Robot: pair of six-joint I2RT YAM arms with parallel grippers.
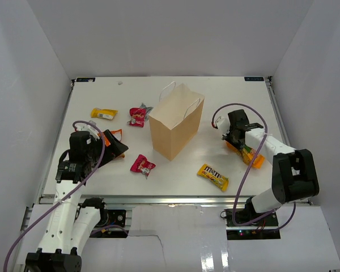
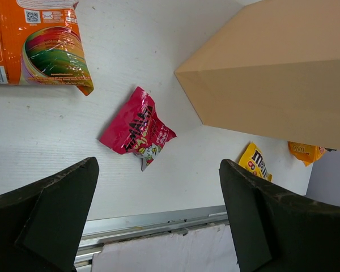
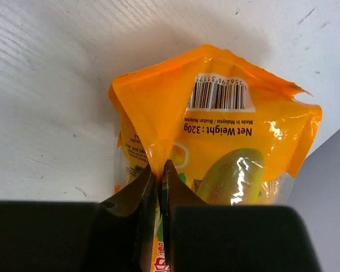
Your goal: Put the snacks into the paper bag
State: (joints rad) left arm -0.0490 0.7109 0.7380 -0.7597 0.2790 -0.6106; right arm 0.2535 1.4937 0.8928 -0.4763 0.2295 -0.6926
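Between the closed fingers of the right gripper (image 3: pixel 160 170) a fold of the orange-yellow packet (image 3: pixel 215 130) is pinched, barcode side up; the rest of the packet is spread on the white table (image 1: pixel 215 96) just ahead of the fingertips. Off to that gripper's left, well apart, the paper bag (image 1: pixel 175 122) is seen standing upright, mouth open, white cord handles raised. Nearer the arm bases than the right gripper and slightly to its left, the yellow M&M's pack (image 1: pixel 213 176) is noted lying flat. The left gripper (image 2: pixel 158 170) is held above the table with jaws spread wide and nothing grasped. Just ahead of it, between the lines of its two fingers, a red packet (image 2: pixel 137 129) is found lying. Farther ahead to its left a large orange bag (image 2: pixel 39 42) is recorded, and ahead to its right the bag's lower corner. Beyond the left gripper, toward the far edge, a small yellow packet (image 1: pixel 103 114) and red wrappers (image 1: pixel 137 116) are logged.
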